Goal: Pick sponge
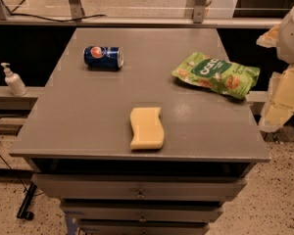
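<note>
The sponge point(146, 128) is a pale yellow flat foam block with wavy long sides. It lies flat on the grey table top point(88, 111), near the front edge and a little right of centre. My gripper point(283, 89) is at the far right edge of the view, beyond the table's right side. It is well to the right of the sponge and apart from it. It is partly cut off by the frame and holds nothing that I can see.
A blue soda can point(103, 57) lies on its side at the back left. A green snack bag point(216, 74) lies at the back right. A soap pump bottle point(12, 80) stands on a ledge at left. Drawers point(137, 192) sit below the table's front edge.
</note>
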Robot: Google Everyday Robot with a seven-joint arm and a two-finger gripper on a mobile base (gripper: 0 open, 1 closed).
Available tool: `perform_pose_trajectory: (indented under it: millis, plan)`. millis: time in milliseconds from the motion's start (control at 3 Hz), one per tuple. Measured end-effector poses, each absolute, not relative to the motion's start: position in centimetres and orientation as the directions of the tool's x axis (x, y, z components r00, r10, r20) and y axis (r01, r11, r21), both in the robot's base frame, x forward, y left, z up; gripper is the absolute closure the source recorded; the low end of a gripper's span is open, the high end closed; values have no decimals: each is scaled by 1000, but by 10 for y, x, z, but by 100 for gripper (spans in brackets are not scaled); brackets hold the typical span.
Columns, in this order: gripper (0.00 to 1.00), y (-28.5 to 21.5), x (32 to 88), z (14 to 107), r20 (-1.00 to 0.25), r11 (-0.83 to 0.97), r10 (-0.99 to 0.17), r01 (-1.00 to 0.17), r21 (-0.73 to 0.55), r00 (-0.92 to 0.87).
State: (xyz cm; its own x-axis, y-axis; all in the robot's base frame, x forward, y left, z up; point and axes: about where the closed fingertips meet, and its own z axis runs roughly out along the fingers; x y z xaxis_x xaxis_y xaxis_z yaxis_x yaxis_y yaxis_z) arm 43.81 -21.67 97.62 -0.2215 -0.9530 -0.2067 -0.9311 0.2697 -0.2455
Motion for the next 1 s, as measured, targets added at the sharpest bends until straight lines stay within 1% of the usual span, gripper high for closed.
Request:
perform_pose_trajectory:
  millis: [333,667,1000]
  plan:
    - [0,-217,438,976,-207,270,-953,-931,-246,-221]
    - [0,-197,440,961,-276,247,-944,-943,-222,-182]
    - [0,-149,449,930,-420,171,-903,-970,-171,-85]
